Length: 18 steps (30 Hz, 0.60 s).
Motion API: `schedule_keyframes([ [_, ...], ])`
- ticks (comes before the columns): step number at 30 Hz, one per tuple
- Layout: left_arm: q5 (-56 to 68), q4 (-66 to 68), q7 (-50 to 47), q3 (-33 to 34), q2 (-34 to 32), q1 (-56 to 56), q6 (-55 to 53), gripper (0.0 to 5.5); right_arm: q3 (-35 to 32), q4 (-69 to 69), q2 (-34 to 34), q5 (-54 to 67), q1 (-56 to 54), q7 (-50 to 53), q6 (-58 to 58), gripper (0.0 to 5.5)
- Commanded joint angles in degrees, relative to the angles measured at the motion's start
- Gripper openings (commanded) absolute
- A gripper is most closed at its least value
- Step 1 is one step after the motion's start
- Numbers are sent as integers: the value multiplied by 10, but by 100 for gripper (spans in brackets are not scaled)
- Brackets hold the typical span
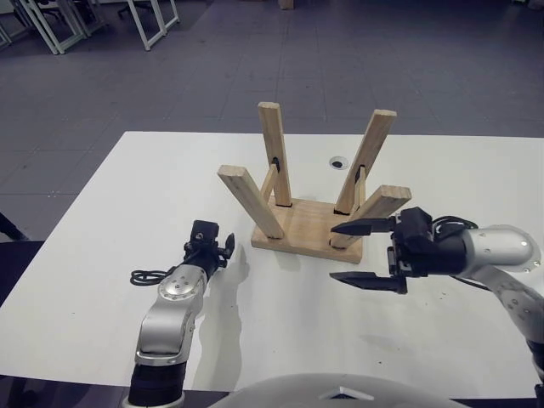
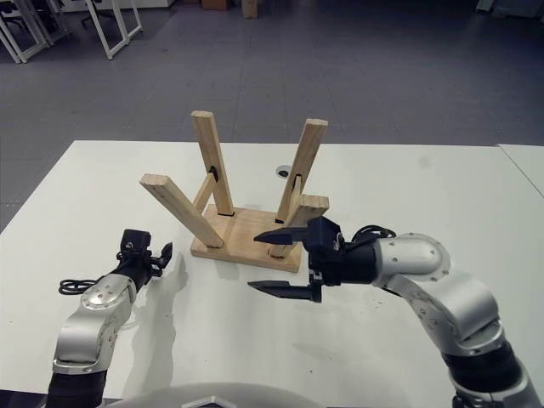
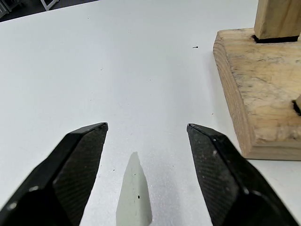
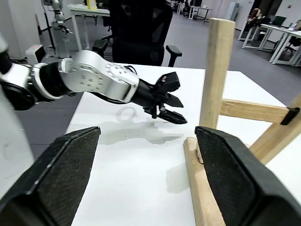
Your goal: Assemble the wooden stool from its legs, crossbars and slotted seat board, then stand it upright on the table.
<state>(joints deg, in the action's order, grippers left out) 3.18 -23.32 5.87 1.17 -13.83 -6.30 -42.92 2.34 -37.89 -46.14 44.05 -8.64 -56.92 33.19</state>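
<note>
The wooden stool stands upside down on the white table (image 1: pixel 127 195). Its seat board (image 1: pixel 302 229) lies flat, with several legs (image 1: pixel 274 153) angled upward and crossbars (image 1: pixel 270 183) between them. My left gripper (image 1: pixel 228 247) hovers low over the table just left of the seat board (image 3: pixel 263 94), open and holding nothing (image 3: pixel 148 136). My right gripper (image 1: pixel 333 252) hovers at the board's front right corner, open wide with its fingers side by side and nothing between them (image 4: pixel 148 134). In the right wrist view the left gripper (image 4: pixel 171 110) lies beyond, beside a leg (image 4: pixel 216 70).
A round cable hole (image 1: pixel 340 161) sits in the table behind the stool. A black cable (image 1: pixel 149 276) loops beside my left forearm. The table's far edge runs just behind the stool; dark floor and white desk frames (image 1: pixel 153 21) lie beyond.
</note>
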Motion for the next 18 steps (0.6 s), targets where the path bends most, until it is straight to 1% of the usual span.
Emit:
schedule_keyframes([
  [1,0,1,4,-1,1,9,-3,313,-59,3,-9,111,-60,19,52,371],
  [3,0,3,6,-3,1,9,-5,313,-94,31,8,201,-135,72,77,371],
  [5,0,3,6,-4,0,8,-8,313,-127,84,30,308,-230,166,90,371],
  [7,0,6,7,-4,-1,7,-7,313,-151,141,42,362,-290,234,96,371],
  [10,0,8,7,-1,-2,6,-5,313,-163,202,52,338,-322,277,89,371],
  [13,0,10,7,1,-2,8,-3,313,-166,229,74,336,-345,280,81,371],
  [16,0,13,9,0,-3,9,-2,313,-138,213,104,337,-329,257,92,371],
  [17,0,15,10,0,-4,9,-1,313,-117,206,105,320,-306,234,100,371],
  [18,-1,16,11,0,-5,10,0,313,-83,206,93,279,-272,202,105,371],
])
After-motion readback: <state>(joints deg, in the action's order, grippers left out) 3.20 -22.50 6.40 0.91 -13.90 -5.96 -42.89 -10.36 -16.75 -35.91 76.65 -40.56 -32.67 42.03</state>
